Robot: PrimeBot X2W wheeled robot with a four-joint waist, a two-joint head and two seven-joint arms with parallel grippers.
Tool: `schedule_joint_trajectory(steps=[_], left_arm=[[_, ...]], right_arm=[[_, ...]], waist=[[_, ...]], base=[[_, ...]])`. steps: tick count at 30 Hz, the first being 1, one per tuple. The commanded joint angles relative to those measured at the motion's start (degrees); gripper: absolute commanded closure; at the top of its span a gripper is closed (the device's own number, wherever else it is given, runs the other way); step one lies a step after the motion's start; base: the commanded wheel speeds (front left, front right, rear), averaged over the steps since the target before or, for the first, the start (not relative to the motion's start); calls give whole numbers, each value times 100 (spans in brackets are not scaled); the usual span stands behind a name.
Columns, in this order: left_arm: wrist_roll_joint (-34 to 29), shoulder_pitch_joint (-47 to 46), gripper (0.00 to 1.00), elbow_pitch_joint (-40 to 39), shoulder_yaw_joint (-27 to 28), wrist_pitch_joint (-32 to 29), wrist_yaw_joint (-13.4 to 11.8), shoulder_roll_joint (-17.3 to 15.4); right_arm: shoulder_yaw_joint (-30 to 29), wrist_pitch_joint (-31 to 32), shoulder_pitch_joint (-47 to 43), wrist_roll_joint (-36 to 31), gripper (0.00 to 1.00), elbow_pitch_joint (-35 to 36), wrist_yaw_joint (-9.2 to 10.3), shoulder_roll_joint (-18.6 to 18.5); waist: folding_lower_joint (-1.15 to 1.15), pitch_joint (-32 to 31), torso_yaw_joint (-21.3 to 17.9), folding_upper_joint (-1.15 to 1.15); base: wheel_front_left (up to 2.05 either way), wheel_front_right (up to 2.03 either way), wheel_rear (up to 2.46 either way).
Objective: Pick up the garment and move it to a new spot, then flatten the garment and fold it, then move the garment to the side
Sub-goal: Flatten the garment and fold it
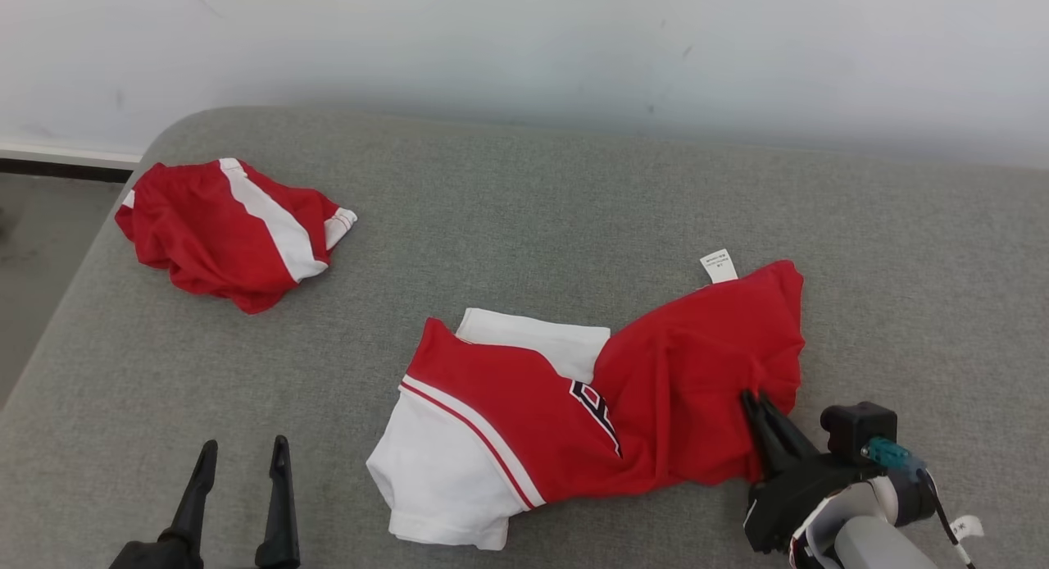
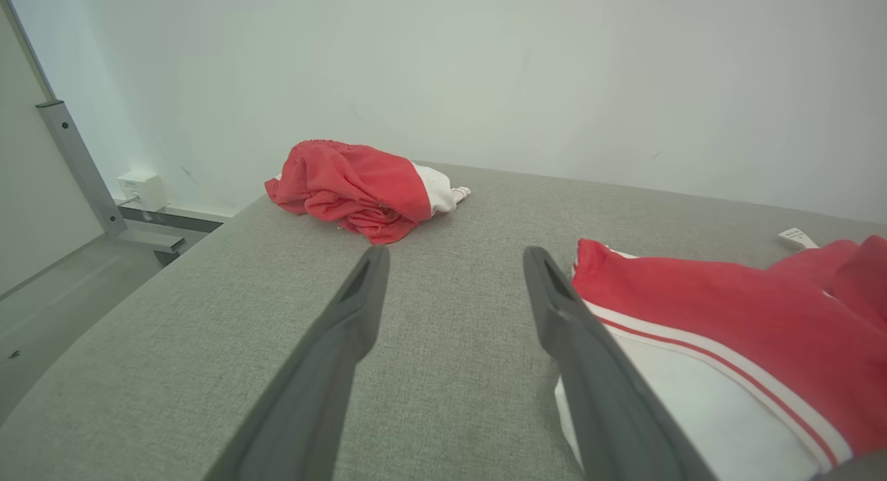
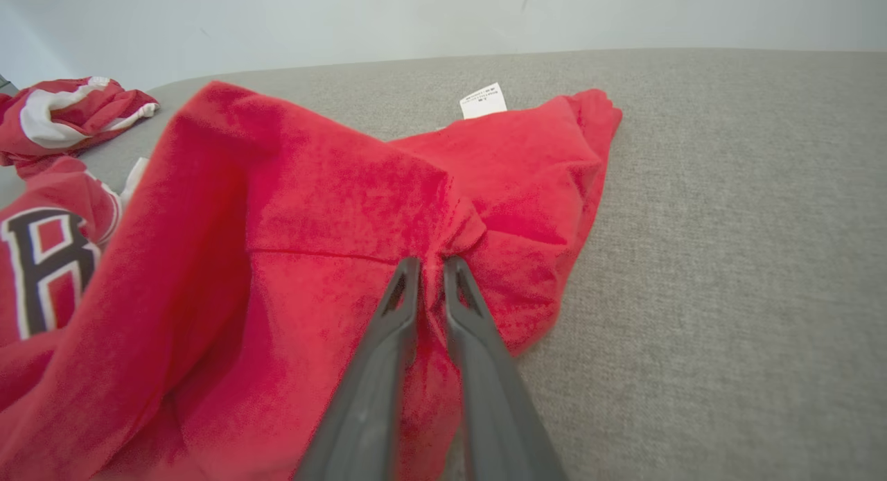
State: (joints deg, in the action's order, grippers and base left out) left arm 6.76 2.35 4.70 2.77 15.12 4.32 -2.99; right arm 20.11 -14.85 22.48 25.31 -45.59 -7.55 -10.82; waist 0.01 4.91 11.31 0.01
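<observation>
Head view: a grey cushion [image 1: 524, 192] fills most of the picture, with a pale wall [image 1: 524, 36] at 12 o'clock and a strip of floor [image 1: 33, 241] at 9 o'clock.
Shirt: the red and white shirt [image 1: 574, 405] lies rumpled on the cushion, from the centre out toward 4 o'clock.
Hidden on the shirt: its red body is folded over itself, so its full outline cannot be made out. The dark lettering [image 1: 598, 409] is mostly tucked into the fold, and only one letter shows in the right wrist view.
Tag: one white tag [image 1: 719, 266] sticks out at the shirt's 1 o'clock corner. Its print is too small to read.
Right gripper: the right gripper [image 1: 756, 397] is at 4 o'clock, with its fingers drawn almost together on a puckered fold of the shirt's red cloth. Its arm is cut off by the bottom edge.
Left gripper: the left gripper [image 1: 244, 444] is at 7 o'clock, well above the bare cushion. Its fingers are spread wide with nothing between them, and its body is cut off at the bottom edge.
Other garment: the other garment [image 1: 229, 233], also red and white, lies bunched at 10 o'clock near the cushion's corner, well apart from the shirt. It looks like a pair of shorts.
Count: two garments, two grippers, one tag.
</observation>
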Motion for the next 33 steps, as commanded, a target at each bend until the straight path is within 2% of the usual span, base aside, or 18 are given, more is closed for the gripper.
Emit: schedule_joint_trajectory(steps=[1,7,12,21,28,29,30,33], left_arm=[[34,-82,0,12,32,2,-8,8],[102,-103,0,48,-33,3,-10,10],[188,-92,0,91,-95,3,-69,10],[265,37,0,170,-134,3,-122,10],[318,51,0,158,-116,3,-161,11],[315,53,0,161,-119,3,-155,10],[293,58,0,169,-126,3,-140,11],[238,54,0,180,-117,3,-110,9]], right_arm=[[33,-33,105,64,100,3,14,-50],[-186,-38,175,8,100,472,14,-220],[-781,-39,-99,-157,100,1323,14,-546],[-1400,-40,-1398,-166,100,2613,14,-952],[-1745,-41,-2288,-24,100,2791,14,-689],[-1795,-41,-2317,-66,84,2796,14,-650],[-1813,-41,-2343,-115,0,2806,14,-603],[-1917,-42,-2300,-270,0,2981,14,-432]], waist=[[-1,64,-20,-1],[-1,59,-244,-1],[-1,18,-533,-1],[-1,10,-842,-1],[-1,33,-1008,-1],[-1,29,-1027,-1],[-1,25,-1044,-1],[-1,-14,-1085,-1]], base=[[0,0,0],[0,0,0],[0,0,0],[0,0,0],[0,0,0],[0,0,0],[0,0,0],[0,0,0]])
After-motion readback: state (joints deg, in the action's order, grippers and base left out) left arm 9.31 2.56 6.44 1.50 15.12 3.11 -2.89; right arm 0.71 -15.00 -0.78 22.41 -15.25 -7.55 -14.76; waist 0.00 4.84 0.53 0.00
